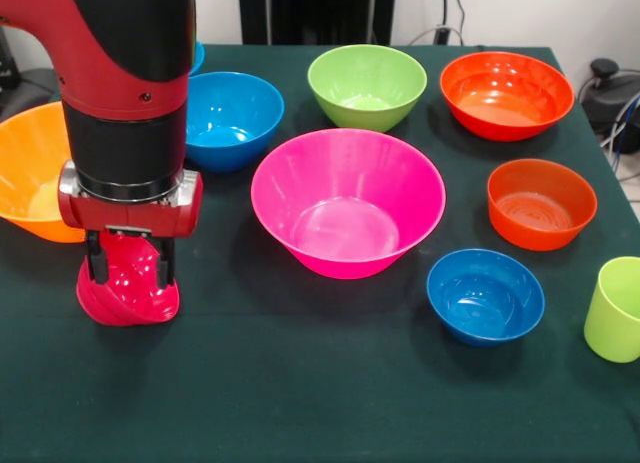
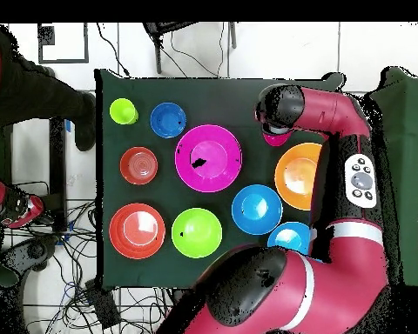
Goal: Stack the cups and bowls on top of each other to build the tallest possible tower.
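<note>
With the end effector [image 1: 128, 273] pinching the small crimson bowl [image 1: 128, 288], lift vertically before moving from the counter [image 1: 300, 383] edge.

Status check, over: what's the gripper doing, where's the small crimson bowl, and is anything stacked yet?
Gripper shut on crimson bowl, tilted, beside orange bowl. Nothing stacked. Pink bowl open at centre, path unblocked.

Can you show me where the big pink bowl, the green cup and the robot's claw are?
Pink bowl [image 1: 345, 228]: front view, on its inside bottom.
Green cup [image 1: 613, 318]: front view, on its side wall.
Claw [image 1: 128, 273]: front view, between its tips, down around a small crimson bowl [image 1: 130, 301].
</note>
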Motion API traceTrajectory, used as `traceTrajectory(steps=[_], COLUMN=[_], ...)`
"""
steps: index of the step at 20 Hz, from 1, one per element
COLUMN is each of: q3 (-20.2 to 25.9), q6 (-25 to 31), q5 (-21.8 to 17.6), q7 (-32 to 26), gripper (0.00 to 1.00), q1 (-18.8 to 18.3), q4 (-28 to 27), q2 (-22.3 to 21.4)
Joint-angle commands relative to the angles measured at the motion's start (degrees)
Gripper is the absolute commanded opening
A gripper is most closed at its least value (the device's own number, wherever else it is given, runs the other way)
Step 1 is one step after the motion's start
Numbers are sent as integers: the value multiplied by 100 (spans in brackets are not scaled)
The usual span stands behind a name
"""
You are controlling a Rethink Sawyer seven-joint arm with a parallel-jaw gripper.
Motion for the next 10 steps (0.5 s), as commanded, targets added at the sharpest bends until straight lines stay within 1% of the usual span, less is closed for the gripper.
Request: traceTrajectory(steps=[1,6,10], q3=[-237,-300,-323], q6=[20,-76,-42], q5=[-601,-642,-664], q7=[-565,-567,-595], gripper=[100,100,100], q1=[285,335,333], q4=[508,531,520], q2=[-316,-331,-310])
